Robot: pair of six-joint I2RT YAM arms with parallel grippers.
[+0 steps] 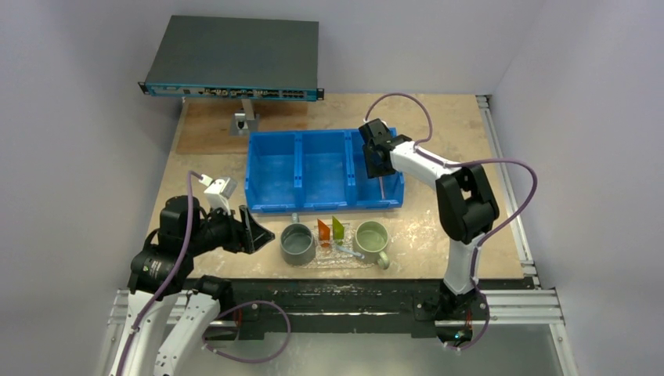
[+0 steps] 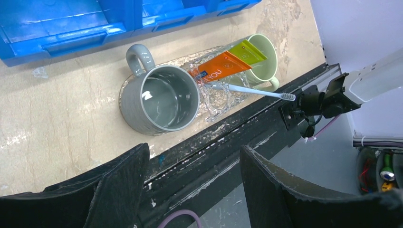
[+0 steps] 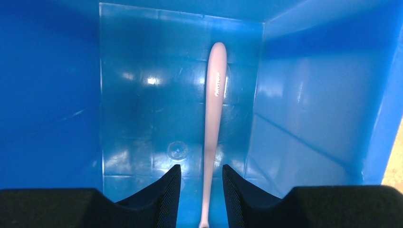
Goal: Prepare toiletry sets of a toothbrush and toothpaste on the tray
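At the near left, the left jaws hung high over the desk [image 1: 462, 117] edge, spread wide with nothing between the fingers [image 2: 119, 190].

Just beyond them lay the tray [image 2: 215, 108], near the front edge of the desk. A grey mug [image 2: 161, 102] stood on its left end and a pale-green mug [image 2: 262, 61] at its right end. Between the mugs sat the orange tube [image 2: 221, 66] and the green tube [image 2: 249, 50], side by side; whether they stood or leaned I could not tell. In front of the tubes a pale toothbrush [image 2: 259, 91] rested on the tray, its bristled head reaching out past the near rim in the left wrist view.

Behind the tray, close to it, sat the blue bin [image 1: 325, 207] with three compartments. The right arm [image 1: 462, 204] reached over into the rightmost one. There the second toothbrush [image 3: 212, 118], pinkish-white, lay lengthways on the bin floor. The right jaws were set narrow on either side of its near end, and a strip of blue showed between the stick and each of the fingers [image 3: 164, 194], so they were not gripping it.

Farthest back, a dark flat box [image 1: 235, 55] with a row of ports along its front sat raised on a small stand [image 1: 244, 119] above a wooden board [image 1: 207, 129].
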